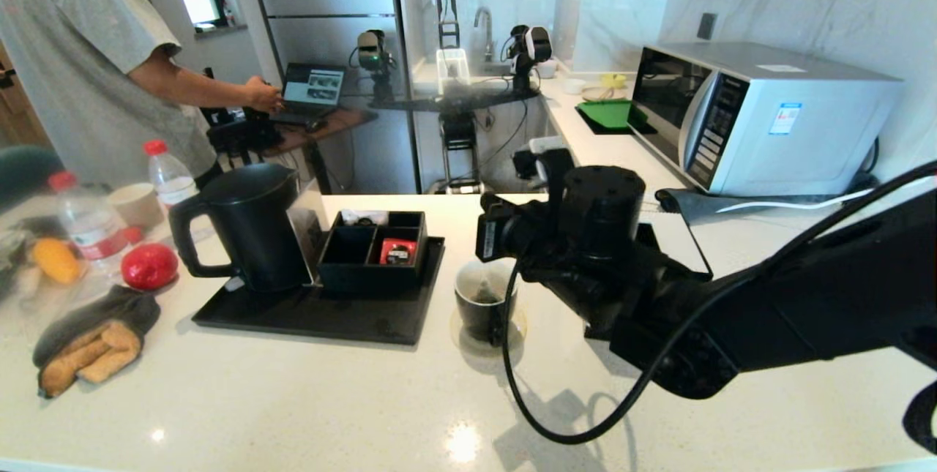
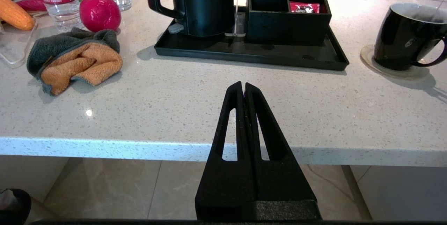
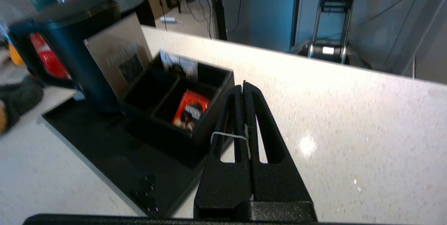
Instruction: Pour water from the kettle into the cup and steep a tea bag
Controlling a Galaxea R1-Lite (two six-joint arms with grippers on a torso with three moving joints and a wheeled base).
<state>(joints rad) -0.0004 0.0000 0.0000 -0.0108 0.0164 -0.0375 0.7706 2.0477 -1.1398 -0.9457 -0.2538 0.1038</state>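
1. Right gripper (image 3: 243, 89) is nearest the head camera, raised above the bench beside the cup (image 1: 484, 309); jaws are clamped on a thin white string (image 3: 228, 135).
2. Cup sits on a coaster (image 2: 393, 73) just off the tray's (image 1: 322, 315) right edge; tea bag (image 1: 484, 290) is inside.
3. Kettle (image 1: 249, 227) stands on the tray's left end.
4. Left gripper (image 2: 243, 89) is closed and empty, off the bench's near edge.
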